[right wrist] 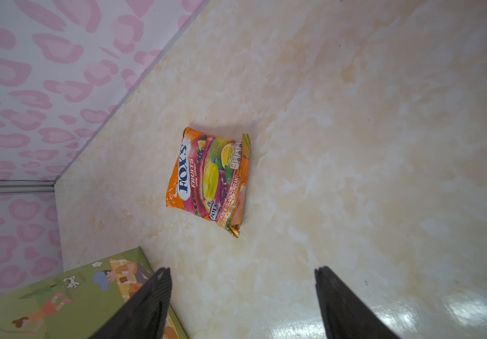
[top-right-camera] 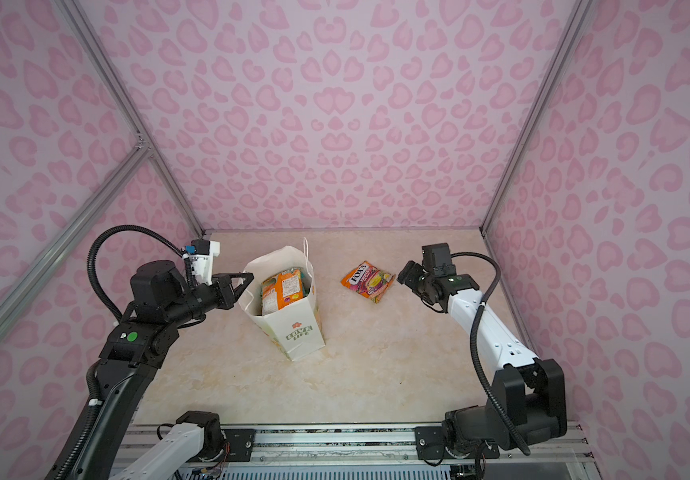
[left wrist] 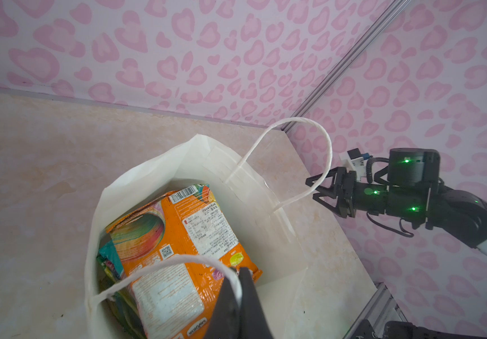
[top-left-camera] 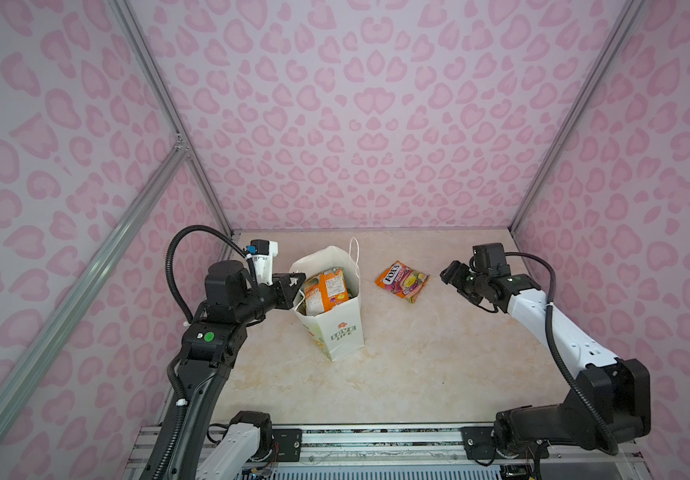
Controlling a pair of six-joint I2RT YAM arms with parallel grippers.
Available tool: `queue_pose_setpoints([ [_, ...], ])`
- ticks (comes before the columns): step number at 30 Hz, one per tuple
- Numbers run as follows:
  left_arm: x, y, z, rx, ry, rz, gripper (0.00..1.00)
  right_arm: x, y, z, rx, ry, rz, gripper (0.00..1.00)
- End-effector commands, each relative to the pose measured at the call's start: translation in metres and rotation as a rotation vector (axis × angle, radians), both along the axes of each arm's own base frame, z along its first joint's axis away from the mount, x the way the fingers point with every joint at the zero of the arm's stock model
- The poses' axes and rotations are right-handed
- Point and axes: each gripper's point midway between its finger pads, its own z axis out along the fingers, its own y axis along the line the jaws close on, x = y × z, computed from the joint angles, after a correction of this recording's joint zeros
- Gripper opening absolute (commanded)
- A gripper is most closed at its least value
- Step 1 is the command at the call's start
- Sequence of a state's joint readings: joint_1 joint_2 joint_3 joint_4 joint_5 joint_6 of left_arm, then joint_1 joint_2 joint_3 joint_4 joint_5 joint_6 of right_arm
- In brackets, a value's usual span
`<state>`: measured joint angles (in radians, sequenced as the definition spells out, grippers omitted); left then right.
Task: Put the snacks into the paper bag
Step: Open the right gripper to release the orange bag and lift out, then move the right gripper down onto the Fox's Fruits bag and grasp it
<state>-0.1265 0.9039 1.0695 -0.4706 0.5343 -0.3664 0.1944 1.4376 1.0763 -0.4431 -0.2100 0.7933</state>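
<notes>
While my left jaws are pressed together on one handle [left wrist: 183, 259] of the bag [top-left-camera: 345, 345], my right jaws stand spread and empty above the tabletop [top-left-camera: 418, 365]. In both top views the bag stands upright, mouth open, with my left jaws at the 9 o'clock side of its rim. Those views hide the pinch itself, and only my left wrist view shows the white cord running in between the two black tips. The other handle [top-left-camera: 354, 253] stands up free at the bag's 2 o'clock.

An orange pouch [top-left-camera: 326, 291] sits on top inside the bag, back side up. My left wrist view adds its barcode and a teal pouch [left wrist: 109, 254] tucked under its edge, which the top views do not make out.

One loose pouch [top-left-camera: 402, 281] lies flat on the tabletop at the bag's 3 o'clock, apart from it, and my right jaws hover at that pouch's 3 o'clock, not touching it. My right wrist view reads its print, "FOX'S FRUITS", and catches the bag [right wrist: 60, 293] on its green picnic side, whereas the top views show the "LOVE LIFE" face. From my left wrist view my right arm [left wrist: 397, 193] shows beyond the bag, its jaws apart.
</notes>
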Motion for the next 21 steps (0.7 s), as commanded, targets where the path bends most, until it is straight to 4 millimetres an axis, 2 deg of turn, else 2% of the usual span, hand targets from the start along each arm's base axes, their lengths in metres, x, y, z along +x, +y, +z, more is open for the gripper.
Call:
queue_pose_setpoints([
  [1, 0.002, -0.002, 0.006, -0.001, -0.034, -0.010, 0.03, 0.015, 0.017, -0.015, 0.074, -0.005, 0.044, 0.79],
  [5, 0.003, -0.002, 0.006, -0.003, -0.031, -0.011, 0.03, 0.028, 0.032, -0.051, 0.121, 0.070, 0.090, 0.77],
  [8, 0.003, -0.002, 0.006, -0.001, -0.032, -0.010, 0.03, 0.040, 0.043, -0.071, 0.163, 0.086, 0.109, 0.78],
  [14, 0.003, -0.002, 0.005, 0.001, -0.032, -0.009, 0.03, 0.063, 0.057, -0.086, 0.186, 0.066, 0.139, 0.85],
  [21, 0.002, -0.002, 0.006, 0.005, -0.035, -0.010, 0.03, 0.083, 0.061, -0.102, 0.202, 0.045, 0.158, 0.89],
])
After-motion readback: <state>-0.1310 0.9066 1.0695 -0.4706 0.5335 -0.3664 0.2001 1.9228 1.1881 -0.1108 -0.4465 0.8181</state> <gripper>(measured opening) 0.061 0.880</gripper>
